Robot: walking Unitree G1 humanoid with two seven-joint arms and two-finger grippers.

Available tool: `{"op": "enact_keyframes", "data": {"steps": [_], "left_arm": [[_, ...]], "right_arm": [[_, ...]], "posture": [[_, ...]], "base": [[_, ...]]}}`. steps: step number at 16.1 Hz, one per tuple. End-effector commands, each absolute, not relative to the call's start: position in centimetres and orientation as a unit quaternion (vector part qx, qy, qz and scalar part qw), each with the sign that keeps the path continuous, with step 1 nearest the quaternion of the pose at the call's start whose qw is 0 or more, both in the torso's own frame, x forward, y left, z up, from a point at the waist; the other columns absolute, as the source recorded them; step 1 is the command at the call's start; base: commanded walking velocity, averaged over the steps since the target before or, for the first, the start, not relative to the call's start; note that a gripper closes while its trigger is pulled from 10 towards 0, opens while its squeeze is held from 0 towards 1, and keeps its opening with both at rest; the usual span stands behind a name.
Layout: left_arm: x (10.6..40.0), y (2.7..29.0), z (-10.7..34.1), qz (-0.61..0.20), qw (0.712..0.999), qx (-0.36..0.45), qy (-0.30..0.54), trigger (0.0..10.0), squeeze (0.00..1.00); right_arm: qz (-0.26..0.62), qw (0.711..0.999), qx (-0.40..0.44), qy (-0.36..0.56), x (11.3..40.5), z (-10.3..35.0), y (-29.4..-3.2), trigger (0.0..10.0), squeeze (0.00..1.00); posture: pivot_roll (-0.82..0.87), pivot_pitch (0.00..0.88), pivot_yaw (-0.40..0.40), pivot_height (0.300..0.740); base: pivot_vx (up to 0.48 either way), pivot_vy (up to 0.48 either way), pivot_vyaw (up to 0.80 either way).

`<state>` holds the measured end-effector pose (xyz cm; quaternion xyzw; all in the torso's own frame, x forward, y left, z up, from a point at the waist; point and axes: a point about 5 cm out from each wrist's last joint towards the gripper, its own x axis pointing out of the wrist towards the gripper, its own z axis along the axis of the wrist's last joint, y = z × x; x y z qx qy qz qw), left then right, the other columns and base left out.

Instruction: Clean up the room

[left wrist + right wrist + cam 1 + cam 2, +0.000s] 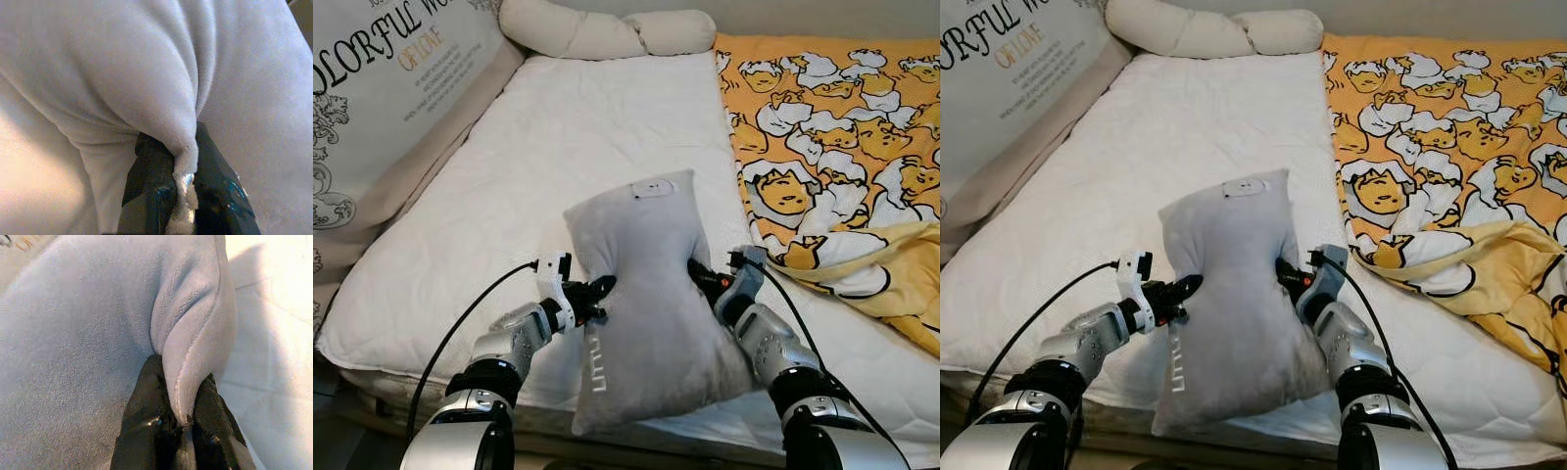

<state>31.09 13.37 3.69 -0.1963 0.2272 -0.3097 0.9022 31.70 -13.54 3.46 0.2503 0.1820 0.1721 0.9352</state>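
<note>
At the near edge of the bed (558, 147), a grey pillow (646, 313) stands roughly upright between the robot's two arms, its lower end hanging over the mattress edge and its top corner, with a small white label (653, 188), tipped toward the far side. The left hand (599, 291) is clamped on a fold of the pillow's left edge, and in the left wrist view the black fingers (146, 181) pinch a ridge of grey plush between them. The right hand (700, 277) grips the right edge the same way, a seam of fabric squeezed between its fingers (142, 406) in the right wrist view. The mattress is covered with a white quilted sheet. To the right lies an orange blanket (832, 127) printed with cartoon eggs, its near corner folded back. A long cream bolster (607, 34) lies along the far end, and a large cushion with printed lettering (391, 88) leans at the left side.
</note>
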Motion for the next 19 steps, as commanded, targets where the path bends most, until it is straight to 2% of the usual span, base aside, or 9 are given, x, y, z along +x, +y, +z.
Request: {"op": "enact_keyframes", "data": {"steps": [1,4,8,10,11,12,13,19], "left_arm": [[31.8,13.1,5.0,-0.318,0.914,-0.156,0.198,0.0,0.0],[32.7,12.4,9.2,-0.333,0.931,-0.109,0.103,0.0,0.0],[32.6,11.8,12.6,-0.312,0.948,-0.056,0.031,0.0,0.0],[32.3,11.4,13.7,-0.305,0.952,-0.026,0.016,0.0,0.0],[32.0,11.0,13.9,-0.31,0.951,-0.002,0.013,0.0,0.0],[31.8,11.1,14.1,-0.294,0.956,0.017,0.0,4.9,0.0],[31.7,11.2,13.8,-0.282,0.959,0.005,0.017,10.0,0.0],[31.5,11.9,13.4,-0.241,0.97,0.018,0.038,10.0,0.0]], "right_arm": [[0.201,0.936,0.26,0.123,33.2,6.3,-13.0,0.0,0.0],[0.191,0.94,0.282,0.033,33.9,10.3,-13.7,0.0,0.0],[0.156,0.951,0.268,0.011,32.2,11.3,-14.6,0.0,0.0],[0.158,0.962,0.223,0.014,30.7,11.6,-14.2,0.0,0.0],[0.15,0.968,0.202,0.021,30.3,11.8,-13.9,0.7,0.0],[0.138,0.973,0.185,0.027,30.3,11.8,-13.8,10.0,0.0],[0.134,0.974,0.182,0.029,30.3,11.9,-13.8,10.0,0.0],[0.106,0.988,0.104,0.048,30.1,11.8,-13.7,10.0,0.0]], "posture": [[-0.03,0.0,0.08,0.74],[-0.03,0.0,0.078,0.74],[-0.03,0.0,0.08,0.74],[-0.03,0.0,0.085,0.74],[-0.03,0.0,0.085,0.74],[-0.04,0.0,0.087,0.74],[-0.03,0.0,0.084,0.74],[-0.02,0.0,0.065,0.74]], "base": [[0.0,0.0,0.0],[0.0,0.0,0.0],[0.0,0.0,0.0],[0.0,0.0,0.0],[0.0,0.0,0.0],[0.0,0.0,0.0],[0.0,0.0,0.0],[0.0,0.0,0.0]]}}
